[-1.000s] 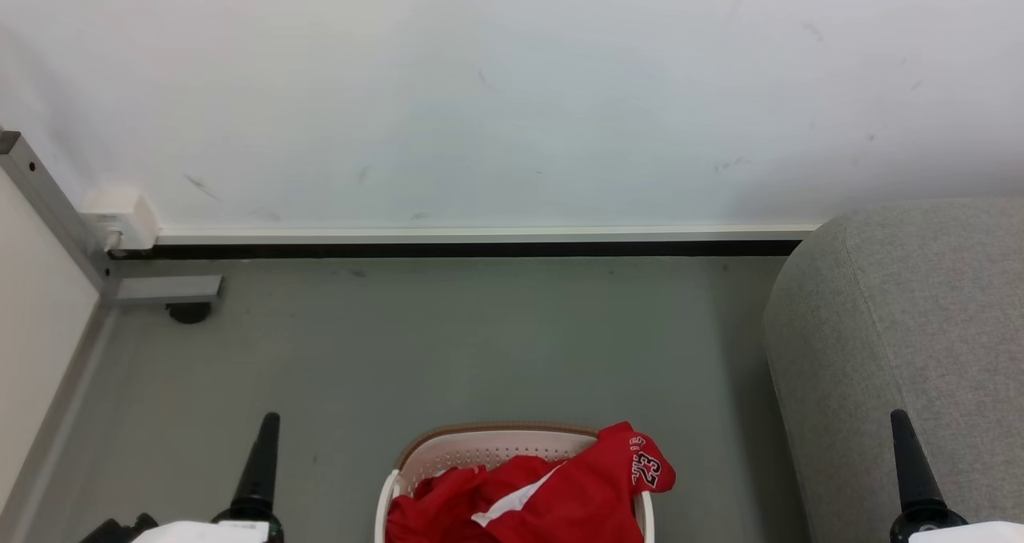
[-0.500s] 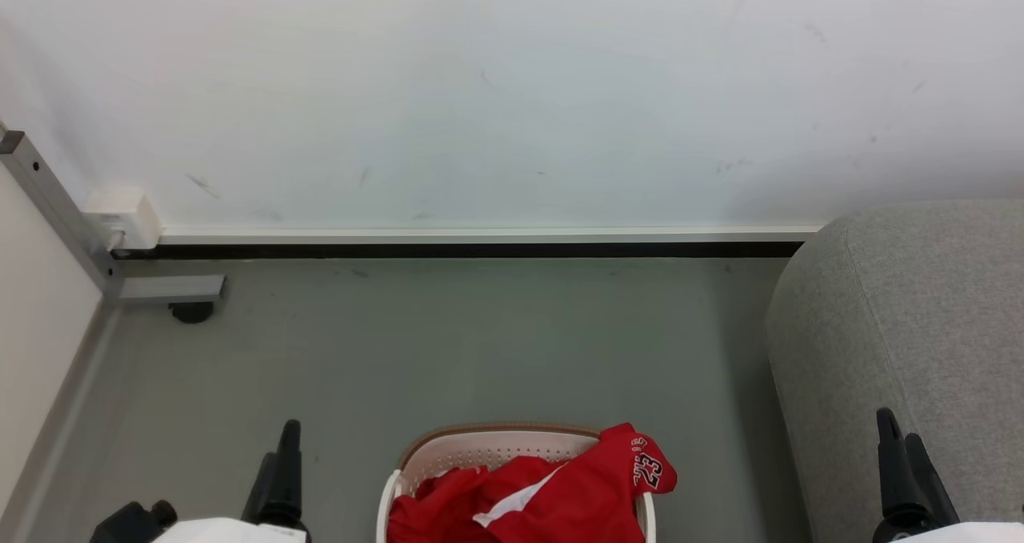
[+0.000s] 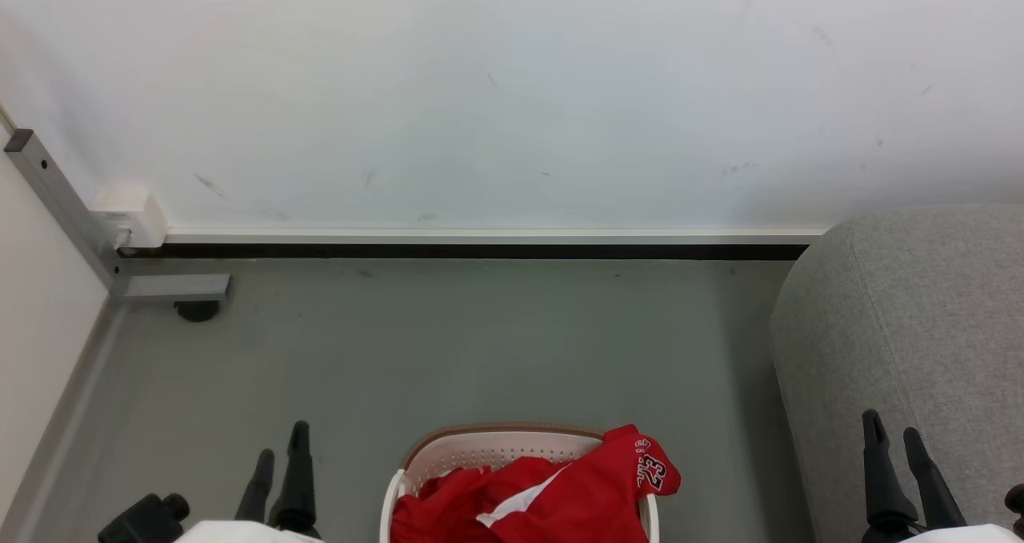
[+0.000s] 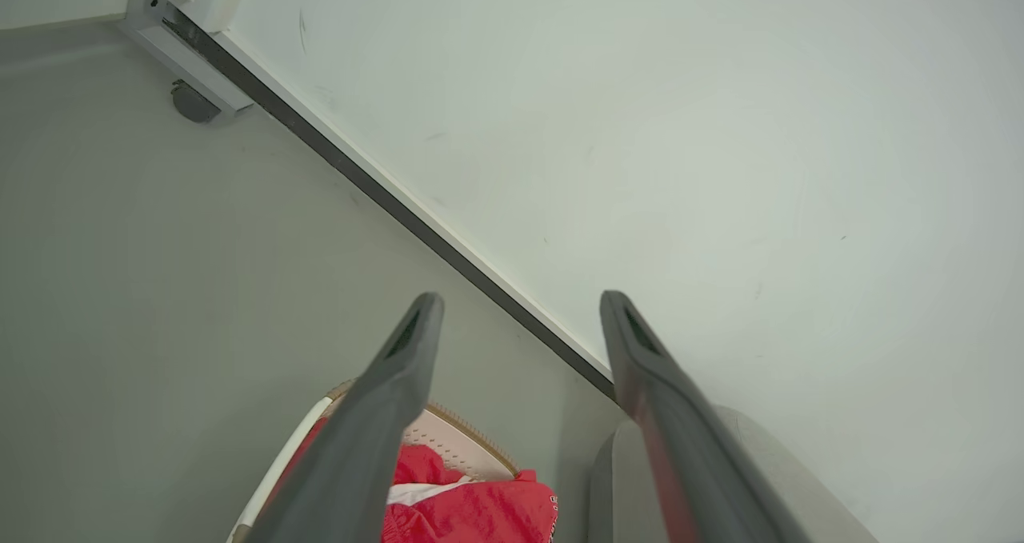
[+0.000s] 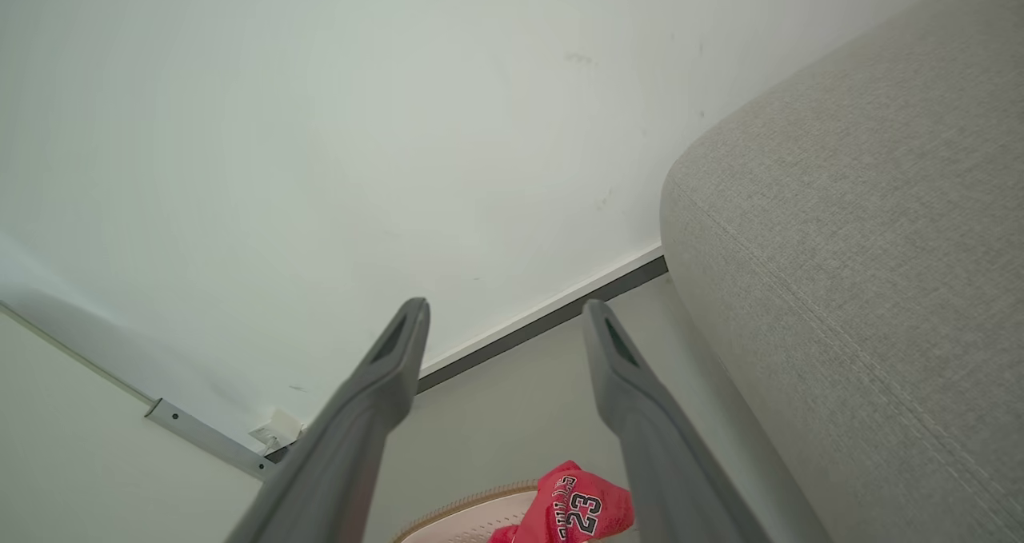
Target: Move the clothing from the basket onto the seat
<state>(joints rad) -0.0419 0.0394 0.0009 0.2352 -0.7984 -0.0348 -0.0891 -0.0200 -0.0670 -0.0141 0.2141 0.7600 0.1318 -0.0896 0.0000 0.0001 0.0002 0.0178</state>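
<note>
The left jaws stand spread wide and hold nothing. Their two dark fingers [image 3: 296, 479] rise from the near left of the head view above the bare grey floor [image 3: 480, 335], left of the basket and apart from it. Far off on the left, a grey metal post [image 3: 56, 199] leans up the white wall [image 3: 480, 87]. A small white box [image 3: 128, 215] is fixed beside it, and a black foot [image 3: 198, 311] sits under its base bar. A dark skirting strip [image 3: 480, 250] runs along the foot of the wall towards the right.

In the near middle the basket [image 3: 496, 433] stands on the floor, cream with a brown rim band and cut off by the near edge of the head view. The clothing [image 3: 560, 503] lies heaped inside it, red with a white stripe. One piece bearing "23" hangs out over the basket's right rim. In the left wrist view the same red heap shows between and below the spread fingers.

To the right, the grey seat [image 3: 920, 311] stands against the wall, its rounded end facing the basket across a strip of floor. The right jaws are spread too, and empty, and their fingers [image 3: 876, 471] rise at the near right in front of the seat's fabric. In the right wrist view the seat runs close along the right side.
</note>
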